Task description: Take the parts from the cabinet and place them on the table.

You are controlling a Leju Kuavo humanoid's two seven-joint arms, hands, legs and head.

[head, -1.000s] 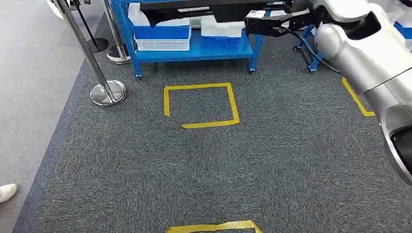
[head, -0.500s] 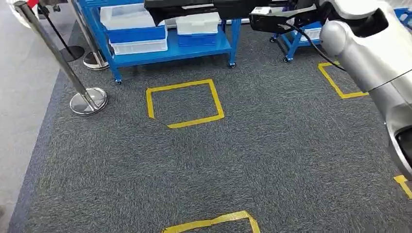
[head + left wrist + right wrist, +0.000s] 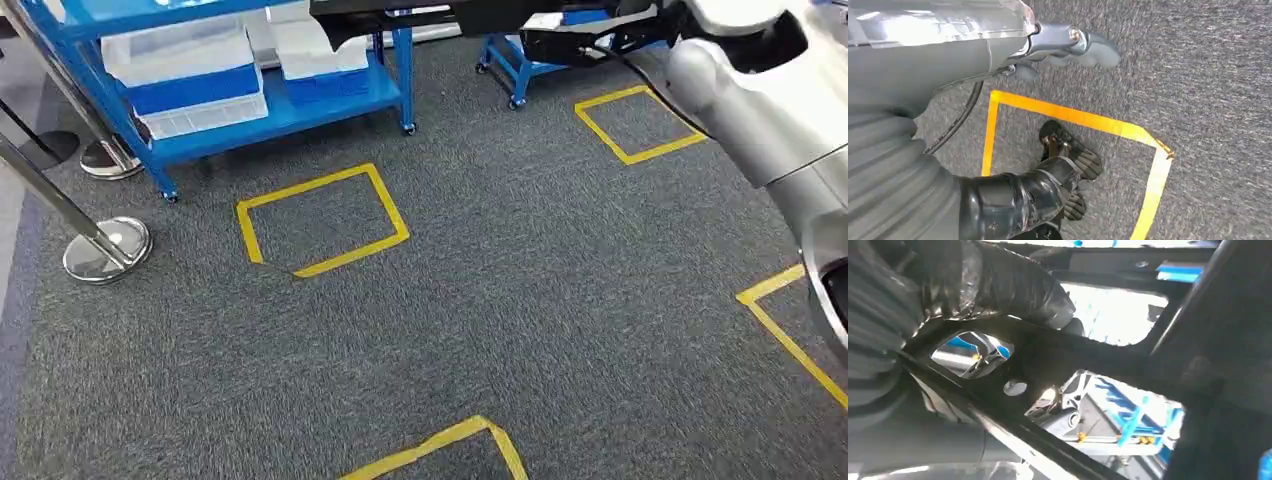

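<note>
A long black frame-like part stretches across the top edge of the head view, held out in front of me. My right hand grips its right end, at the end of my raised silver right arm. In the right wrist view dark fingers wrap over a black bar of the part. My left hand hangs over the carpet, its grey thumb apart from the dark fingers, nothing in it.
A blue wheeled rack carries white and blue bins at the upper left. Another blue cart stands behind it. A chrome stanchion stands at the left. Yellow tape squares mark the grey carpet.
The whole picture has shifted: the camera has turned, so the rack and tape squares slide left and a new tape square appears at right. My right hand still holds the black part.
</note>
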